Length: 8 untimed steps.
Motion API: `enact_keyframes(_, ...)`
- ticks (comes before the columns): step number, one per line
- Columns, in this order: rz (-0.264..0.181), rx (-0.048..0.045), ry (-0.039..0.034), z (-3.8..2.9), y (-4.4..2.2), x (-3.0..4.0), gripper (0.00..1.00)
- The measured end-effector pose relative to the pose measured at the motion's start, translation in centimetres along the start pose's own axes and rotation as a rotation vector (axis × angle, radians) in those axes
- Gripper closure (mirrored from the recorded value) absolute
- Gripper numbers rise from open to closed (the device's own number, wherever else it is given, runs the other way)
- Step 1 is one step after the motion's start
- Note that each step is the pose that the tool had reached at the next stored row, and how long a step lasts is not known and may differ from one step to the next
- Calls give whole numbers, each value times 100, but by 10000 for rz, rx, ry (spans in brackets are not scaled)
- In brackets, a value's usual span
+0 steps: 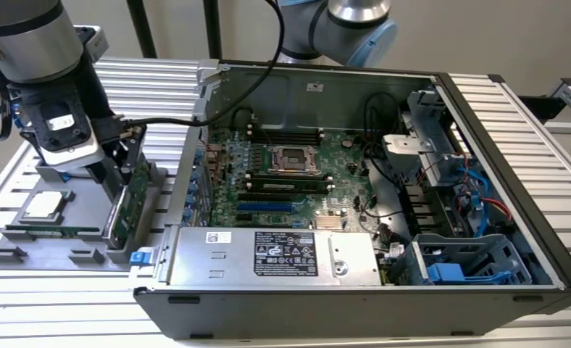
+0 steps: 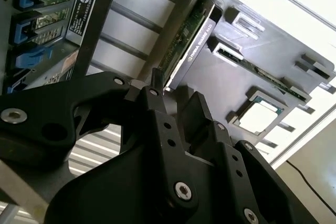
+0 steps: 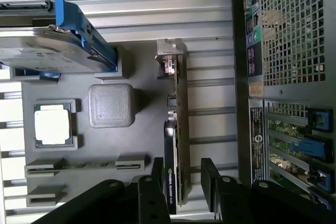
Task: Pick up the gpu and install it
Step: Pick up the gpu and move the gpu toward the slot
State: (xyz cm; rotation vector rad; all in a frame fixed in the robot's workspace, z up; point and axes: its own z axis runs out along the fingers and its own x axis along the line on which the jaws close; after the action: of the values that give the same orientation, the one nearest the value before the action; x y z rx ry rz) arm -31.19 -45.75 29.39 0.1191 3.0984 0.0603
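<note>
The gpu (image 3: 177, 129) stands on its long edge in a slot of the grey holder (image 3: 144, 129). The holder lies on the table (image 1: 34, 304) beside the computer case (image 1: 363, 312), toward the table's edge at the exterior view's left. The card's long axis runs parallel to the case's slotted rear wall. The end effector (image 3: 184, 167) sits directly over the card's middle part. It is released: its fingers (image 3: 210, 174) straddle the board, a gap showing at each face, gripping nothing. The arm drops nearly straight down onto the holder, with the closing line across the card's thin dimension.
</note>
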Motion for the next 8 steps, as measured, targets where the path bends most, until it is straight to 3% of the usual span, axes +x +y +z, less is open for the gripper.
enact_keyframes(8, -1, 0, -1, 34, 1, 3, 0)
